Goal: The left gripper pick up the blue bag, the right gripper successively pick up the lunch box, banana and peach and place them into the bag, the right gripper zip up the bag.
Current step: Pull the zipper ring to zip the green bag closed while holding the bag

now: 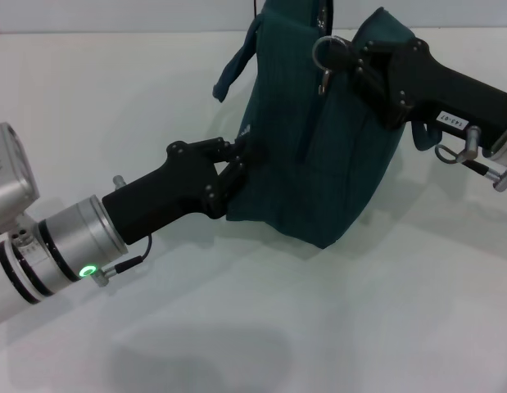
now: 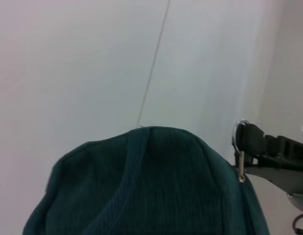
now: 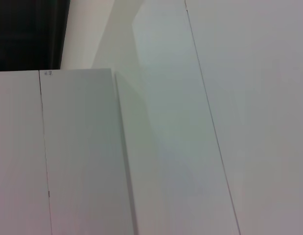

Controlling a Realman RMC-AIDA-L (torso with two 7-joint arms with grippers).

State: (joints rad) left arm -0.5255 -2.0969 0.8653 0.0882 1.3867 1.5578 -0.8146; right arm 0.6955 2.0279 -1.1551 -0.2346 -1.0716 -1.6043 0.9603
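At centre frame, the left end effector (image 1: 241, 168) pinches the side of the blue bag (image 1: 319, 155) to steady it on the white worktop (image 1: 237, 327), while the right end effector (image 1: 351, 59), upper right, grips the ring zipper pull (image 1: 327, 53) to zip.

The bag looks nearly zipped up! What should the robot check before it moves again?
1. Left tool gripping the blue bag at its side: ok, its fingers pinch the fabric.
2. Right tool at the ring zipper pull: ok, at the bag's top by the ring.
3. Ring really caught by the right tool: cannot tell.
4. Zip fully closed: cannot tell, the top edge is cut off in the head view.
5. Lunch box, banana and peach inside: cannot tell, though none lies on the table.
6. Bag steady: ok, upright, slightly tilted.
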